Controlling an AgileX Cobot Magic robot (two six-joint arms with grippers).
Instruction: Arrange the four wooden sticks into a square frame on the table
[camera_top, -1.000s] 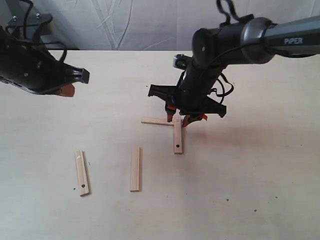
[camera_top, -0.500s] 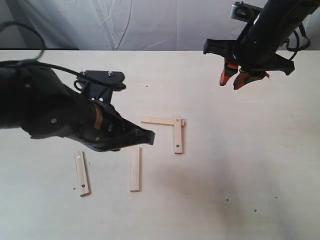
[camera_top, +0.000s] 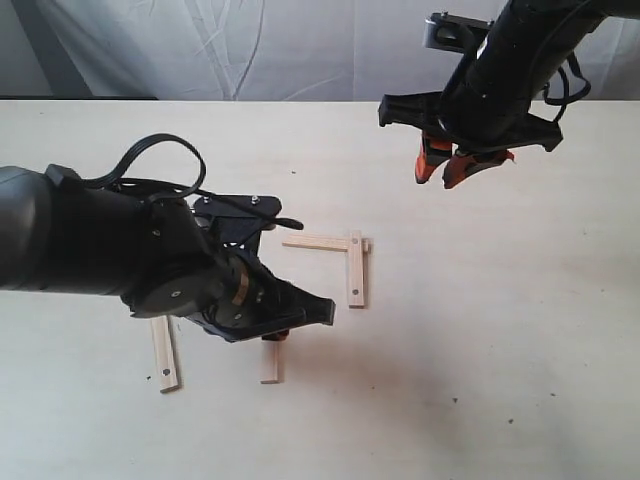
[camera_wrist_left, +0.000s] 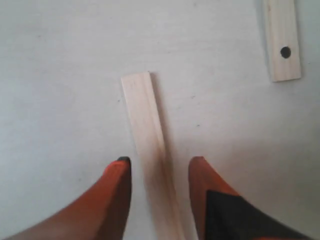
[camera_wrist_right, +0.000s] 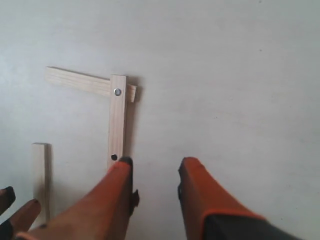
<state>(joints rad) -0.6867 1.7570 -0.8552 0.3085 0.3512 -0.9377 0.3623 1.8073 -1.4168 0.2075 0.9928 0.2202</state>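
Note:
Two sticks form an L on the table (camera_top: 480, 330): a plain one (camera_top: 315, 242) with a holed one (camera_top: 356, 268) laid over its end, also seen as the holed stick (camera_wrist_right: 117, 120) and plain stick (camera_wrist_right: 77, 80). A second plain stick (camera_wrist_left: 150, 145) lies between the open fingers of my left gripper (camera_wrist_left: 159, 162); only its near end (camera_top: 271, 368) shows under the left arm. The other holed stick (camera_top: 165, 358) lies left of it, and its near end (camera_wrist_left: 283, 40) shows below the left arm. My right gripper (camera_top: 440, 165) hangs open and empty above the table's far right, with nothing between its fingers (camera_wrist_right: 154, 161).
The bulky black left arm (camera_top: 120, 260) covers the table's left middle. The right arm (camera_top: 510, 70) reaches in from the upper right. A pale cloth backdrop (camera_top: 250, 50) hangs behind the table's far edge.
The left arm has swung in from the far left and lowered, so its open fingers now straddle the plain stick. The right gripper lifted off the L, drew back up and right, and stays open.

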